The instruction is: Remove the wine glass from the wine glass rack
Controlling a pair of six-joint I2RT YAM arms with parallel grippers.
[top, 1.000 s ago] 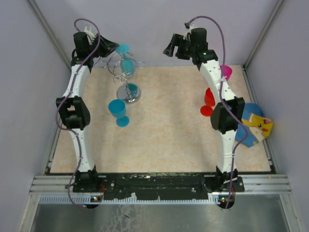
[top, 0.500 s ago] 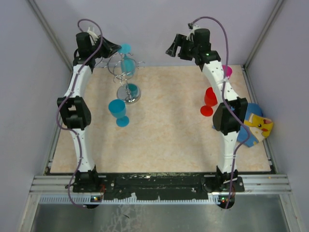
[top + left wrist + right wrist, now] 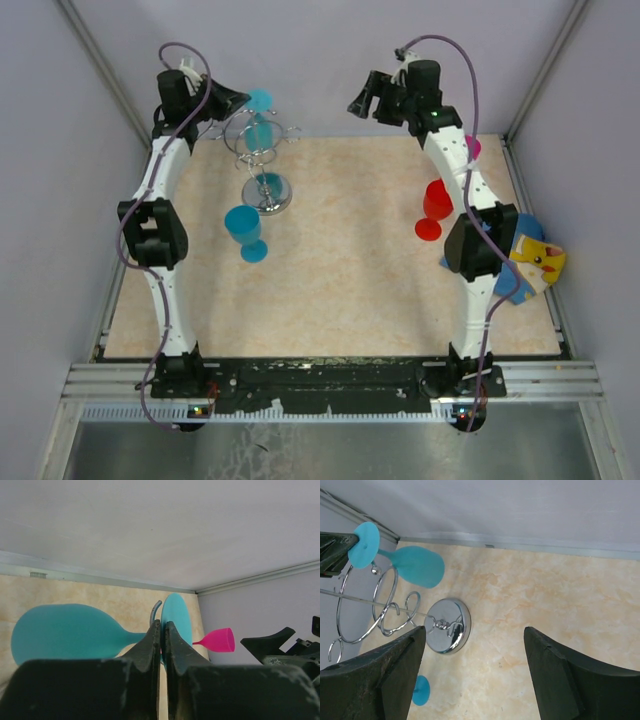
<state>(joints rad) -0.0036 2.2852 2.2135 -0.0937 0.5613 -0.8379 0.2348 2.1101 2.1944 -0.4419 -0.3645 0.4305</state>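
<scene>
The silver wire wine glass rack [image 3: 262, 152] stands at the back left on its round disc base [image 3: 447, 625]. A teal wine glass [image 3: 263, 131] hangs in its top arms, bowl down, foot [image 3: 364, 537] up. My left gripper [image 3: 238, 100] is shut on the edge of that foot [image 3: 176, 617], with the bowl [image 3: 65, 632] to the left in its wrist view. My right gripper [image 3: 365, 97] is open and empty, high at the back middle, well right of the rack; its wrist view [image 3: 475, 645] looks down on the rack.
A second teal glass [image 3: 243, 228] stands on the table in front of the rack. A red glass [image 3: 433, 205] and a pink glass [image 3: 470, 148] are by the right arm. A blue and yellow toy [image 3: 530, 262] lies at the right edge. Walls close in at the back and sides.
The right gripper has drifted a little to the right. The left gripper and the teal glass foot have edged slightly right; the glass still hangs on the rack.
</scene>
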